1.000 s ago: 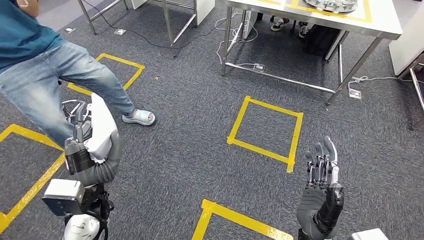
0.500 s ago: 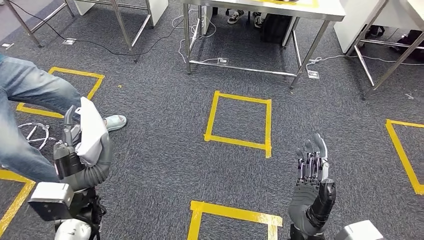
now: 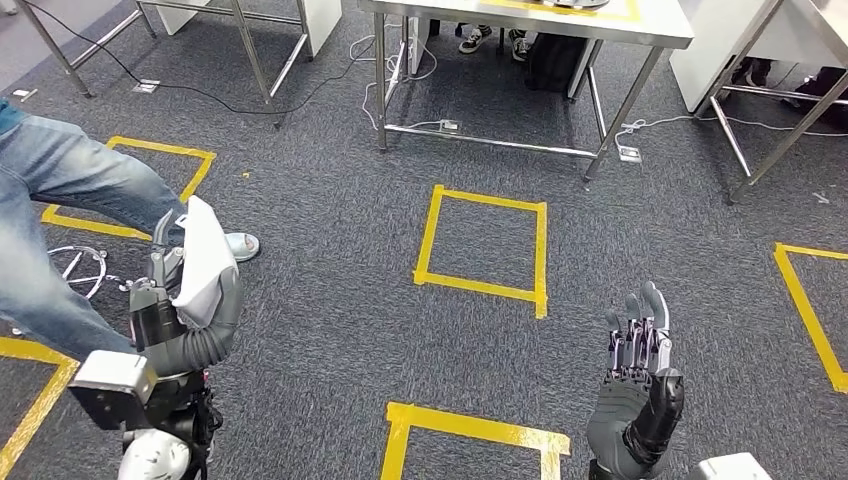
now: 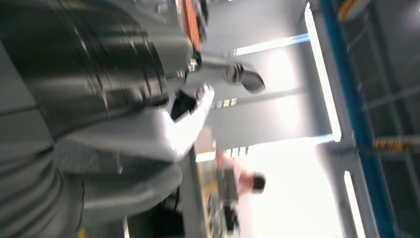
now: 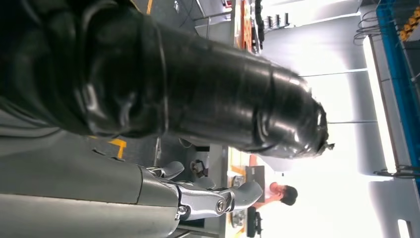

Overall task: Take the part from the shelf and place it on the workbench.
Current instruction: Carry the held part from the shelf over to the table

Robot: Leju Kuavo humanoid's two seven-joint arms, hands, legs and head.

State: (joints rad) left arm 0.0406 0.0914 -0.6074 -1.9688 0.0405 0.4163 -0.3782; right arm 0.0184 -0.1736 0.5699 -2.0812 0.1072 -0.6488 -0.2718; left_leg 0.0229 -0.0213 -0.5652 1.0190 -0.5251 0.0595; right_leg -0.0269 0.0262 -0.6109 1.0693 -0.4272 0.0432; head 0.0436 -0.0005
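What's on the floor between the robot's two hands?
In the head view, grey carpet with a strip of yellow tape lies between the left hand, which holds the white part, and the raised right hand.

The left arm is bent up at the near left, its hand (image 3: pixel 165 275) gripping a white part (image 3: pixel 205 262) against the palm. At the near right, the right hand (image 3: pixel 638 340) stands upright, fingers straight, close together, holding nothing.
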